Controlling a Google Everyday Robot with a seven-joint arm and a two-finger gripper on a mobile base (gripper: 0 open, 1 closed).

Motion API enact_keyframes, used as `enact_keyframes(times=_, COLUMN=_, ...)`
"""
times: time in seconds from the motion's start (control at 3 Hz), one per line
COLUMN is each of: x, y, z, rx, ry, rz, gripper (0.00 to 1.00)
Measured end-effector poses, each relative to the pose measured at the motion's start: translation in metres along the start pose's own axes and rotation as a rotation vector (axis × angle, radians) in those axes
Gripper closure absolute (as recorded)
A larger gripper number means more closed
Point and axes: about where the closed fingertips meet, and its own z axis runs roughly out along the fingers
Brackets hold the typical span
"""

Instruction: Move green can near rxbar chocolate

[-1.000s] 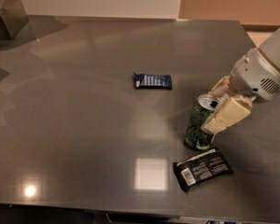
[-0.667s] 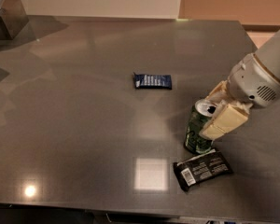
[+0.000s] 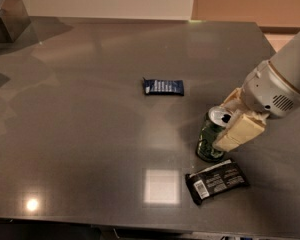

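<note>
Two cream fingers (image 3: 240, 131) of your end effector (image 3: 226, 123) sit on either side of the green can (image 3: 210, 136), one in front of its right flank and one behind its silver top, opening to release the can. The white wrist housing (image 3: 270, 91) reaches in from the right edge of the view. The can stands on the grey bench (image 3: 90, 134) at the right, pull-tab opening up. Just in front of the can you see the rxbar chocolate (image 3: 217, 180), lying flat with its barcode end toward the left, close to the can's base; whether they touch you cannot tell. Well apart, toward the bench's middle, lies a smaller dark-blue wrapper (image 3: 163, 87) with white text.
</note>
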Motion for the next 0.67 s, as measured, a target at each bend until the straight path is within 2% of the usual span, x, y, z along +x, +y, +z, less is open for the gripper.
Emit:
enact_keyframes(times=0.33, x=-0.0014, y=-0.0002, z=0.0005, rx=0.003, ry=-0.001, rz=-0.002, gripper=0.00)
enact_keyframes(times=0.67, x=-0.0014, y=-0.0002, z=0.0005, rx=0.003, ry=-0.001, rz=-0.002, gripper=0.00)
